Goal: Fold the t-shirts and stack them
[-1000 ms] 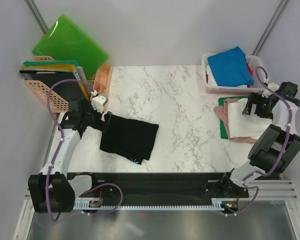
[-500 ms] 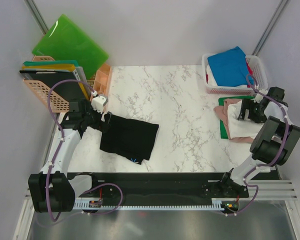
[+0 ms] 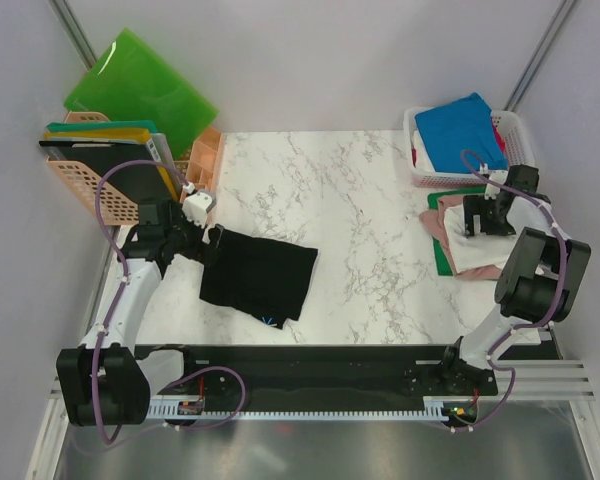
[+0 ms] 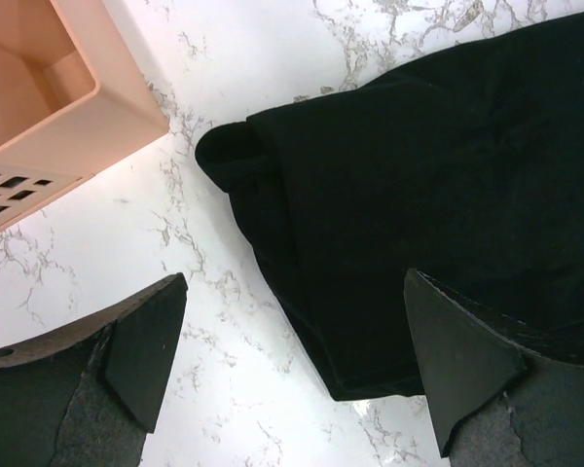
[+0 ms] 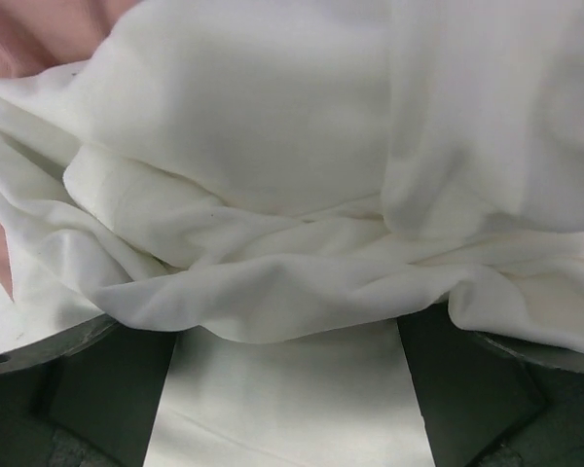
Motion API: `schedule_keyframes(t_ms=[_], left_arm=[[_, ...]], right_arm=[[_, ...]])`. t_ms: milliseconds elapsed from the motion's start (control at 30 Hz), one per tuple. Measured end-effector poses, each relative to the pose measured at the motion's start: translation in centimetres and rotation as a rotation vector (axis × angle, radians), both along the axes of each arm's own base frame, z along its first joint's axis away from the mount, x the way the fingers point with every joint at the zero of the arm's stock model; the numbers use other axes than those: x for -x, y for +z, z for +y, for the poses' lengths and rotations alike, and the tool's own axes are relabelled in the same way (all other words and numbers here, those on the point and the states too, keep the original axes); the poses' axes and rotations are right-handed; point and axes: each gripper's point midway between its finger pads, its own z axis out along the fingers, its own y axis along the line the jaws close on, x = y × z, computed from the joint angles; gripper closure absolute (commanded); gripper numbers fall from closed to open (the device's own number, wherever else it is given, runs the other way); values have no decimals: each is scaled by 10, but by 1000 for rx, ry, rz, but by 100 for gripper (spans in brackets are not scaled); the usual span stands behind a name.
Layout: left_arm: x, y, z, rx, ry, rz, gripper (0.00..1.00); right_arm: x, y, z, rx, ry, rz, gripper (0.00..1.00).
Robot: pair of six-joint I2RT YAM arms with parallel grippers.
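Overhead view: the marble counter (image 3: 350,190) has open room across its middle and along its far edge. The left edge is crowded, with a peach slotted basket (image 3: 80,185) and green boards (image 3: 140,88) in the upper left of the frame. A white basket (image 3: 521,135) holding the blue t-shirt (image 3: 462,130) fills the upper right.

The black t-shirt (image 3: 260,275) lies folded left of centre, its lower edge near the front counter edge. The left claw (image 3: 212,238) hovers over its upper left corner, jaws spread wide and holding nothing. In the left wrist view the shirt's edge runs between the fingers, and a peach bin (image 4: 39,88) sits in the upper left.

At the right edge the white t-shirt (image 3: 480,252) lies rumpled on the pink t-shirt (image 3: 435,222) and a green t-shirt (image 3: 442,262). We note the right claw (image 3: 472,215) over this pile, jaws fully apart. White folds bulge between its fingers, unpinched.
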Motion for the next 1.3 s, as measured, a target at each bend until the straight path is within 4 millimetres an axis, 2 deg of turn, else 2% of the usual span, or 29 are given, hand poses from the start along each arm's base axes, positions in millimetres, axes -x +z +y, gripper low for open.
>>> schedule_keyframes(t_ms=[100, 367, 867, 1067, 1300], left_arm=[[2, -1, 1, -5, 5, 0, 0], [3, -1, 4, -16, 16, -5, 0], [5, 2, 4, -19, 18, -19, 0], [8, -3, 4, -19, 19, -6, 0], [13, -2, 6, -29, 28, -19, 0]], right_arm=[[-9, 0, 20, 31, 59, -5, 2], [-33, -3, 104, 31, 245, -22, 2], [-58, -2, 213, 5, 422, -6, 2], [-78, -1, 259, -11, 497, -11, 2], [-99, 0, 300, -20, 563, -21, 2]])
